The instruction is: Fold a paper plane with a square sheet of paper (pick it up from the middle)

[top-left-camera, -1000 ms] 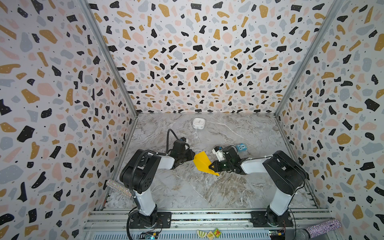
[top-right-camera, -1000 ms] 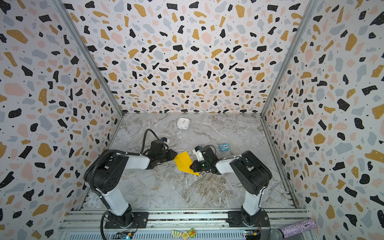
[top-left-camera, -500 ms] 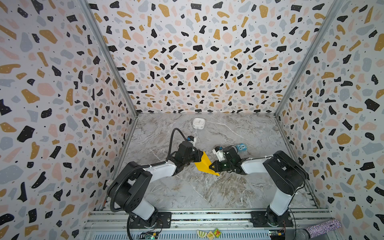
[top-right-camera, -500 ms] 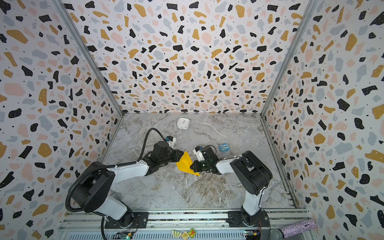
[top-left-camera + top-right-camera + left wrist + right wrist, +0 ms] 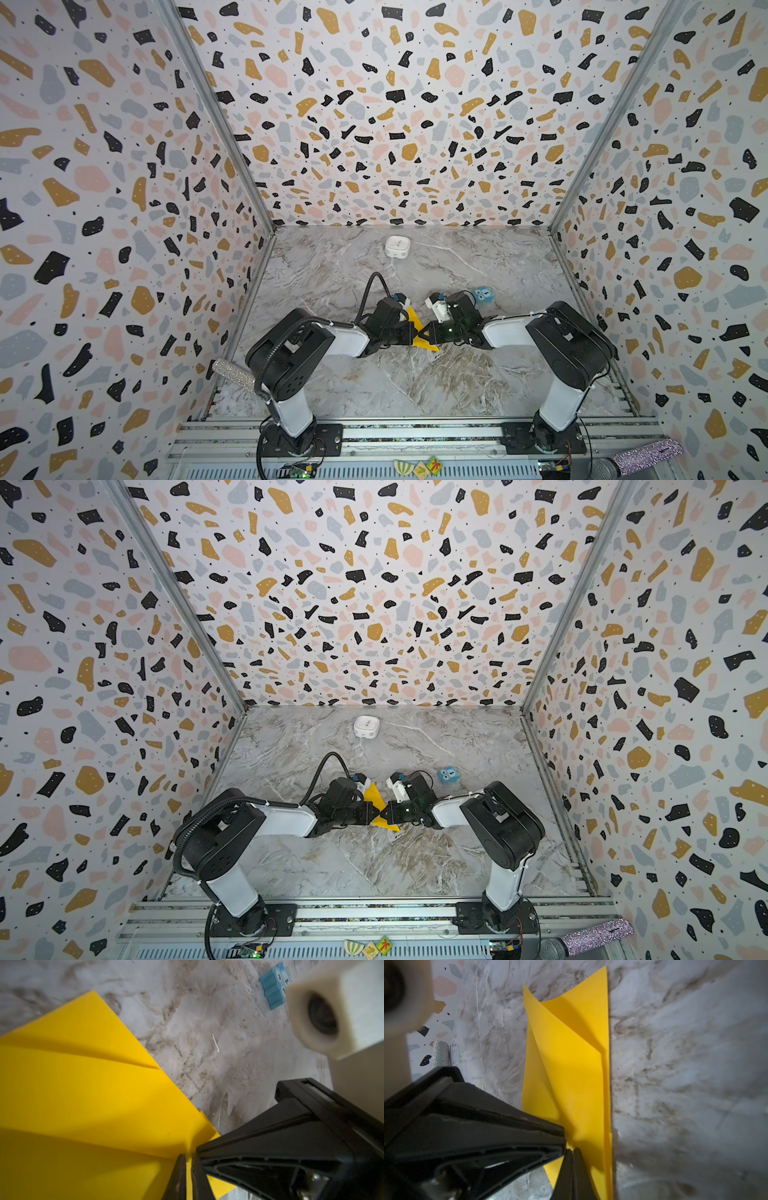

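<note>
The yellow sheet of paper (image 5: 414, 321) (image 5: 373, 796) stands folded in creased layers in mid-table, between the two arms. My left gripper (image 5: 414, 335) (image 5: 376, 812) reaches it from the left. In the left wrist view that gripper (image 5: 188, 1157) is shut on a thin edge of the paper (image 5: 83, 1088). My right gripper (image 5: 428, 332) (image 5: 385, 811) comes from the right, tip to tip with the left one. In the right wrist view it (image 5: 572, 1151) is shut on the paper (image 5: 571, 1059) near one end. The paper's lower corner (image 5: 430, 345) rests on the table.
A small blue cube with eyes (image 5: 483, 296) (image 5: 274, 987) sits just behind my right wrist. A white rounded box (image 5: 397, 247) stands near the back wall. Glittery cylinders lie at the front left (image 5: 232, 374) and front right (image 5: 648, 455). Patterned walls close three sides.
My left arm swung in from the left to the paper and its jaws closed on the edge. The right gripper kept its hold in place.
</note>
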Controlling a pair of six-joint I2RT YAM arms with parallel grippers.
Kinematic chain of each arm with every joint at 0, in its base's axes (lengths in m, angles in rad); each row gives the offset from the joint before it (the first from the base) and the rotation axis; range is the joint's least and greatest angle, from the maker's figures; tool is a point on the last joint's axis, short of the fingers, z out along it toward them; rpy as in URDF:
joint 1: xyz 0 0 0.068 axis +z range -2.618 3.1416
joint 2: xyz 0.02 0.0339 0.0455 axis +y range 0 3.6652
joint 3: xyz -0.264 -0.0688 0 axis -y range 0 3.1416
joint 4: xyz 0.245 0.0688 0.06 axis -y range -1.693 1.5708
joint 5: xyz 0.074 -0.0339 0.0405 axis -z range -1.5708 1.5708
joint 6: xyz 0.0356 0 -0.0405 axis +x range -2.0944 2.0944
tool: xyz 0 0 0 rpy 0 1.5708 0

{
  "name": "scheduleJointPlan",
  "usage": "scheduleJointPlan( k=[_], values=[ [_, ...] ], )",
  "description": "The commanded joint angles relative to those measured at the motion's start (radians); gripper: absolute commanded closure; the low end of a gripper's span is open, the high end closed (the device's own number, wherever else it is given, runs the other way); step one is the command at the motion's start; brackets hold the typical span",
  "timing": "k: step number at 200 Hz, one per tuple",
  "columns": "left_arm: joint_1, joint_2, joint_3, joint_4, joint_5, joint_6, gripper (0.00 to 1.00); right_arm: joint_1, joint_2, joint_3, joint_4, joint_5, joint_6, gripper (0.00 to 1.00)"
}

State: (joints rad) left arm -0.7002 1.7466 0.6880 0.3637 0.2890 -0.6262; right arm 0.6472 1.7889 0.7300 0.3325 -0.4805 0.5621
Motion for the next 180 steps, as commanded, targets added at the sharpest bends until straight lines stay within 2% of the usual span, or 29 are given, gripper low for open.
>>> scheduleJointPlan(
  k=[1,28,96,180],
  values=[
    [-0.005,0.029,0.033,0.036,0.026,0.032,0.9,-0.006,0.051,-0.047,-0.194,0.065,0.0,0.97],
    [0.0,0.039,0.035,0.006,-0.04,0.045,0.91,-0.006,0.052,-0.053,-0.2,0.071,-0.002,0.98],
    [0.027,-0.043,0.033,0.051,0.002,0.043,0.9,-0.008,0.064,-0.063,-0.204,0.078,-0.01,1.0],
    [0.027,0.062,0.072,0.026,-0.006,0.05,0.9,-0.008,0.063,-0.067,-0.202,0.077,-0.011,1.0]
  ],
)
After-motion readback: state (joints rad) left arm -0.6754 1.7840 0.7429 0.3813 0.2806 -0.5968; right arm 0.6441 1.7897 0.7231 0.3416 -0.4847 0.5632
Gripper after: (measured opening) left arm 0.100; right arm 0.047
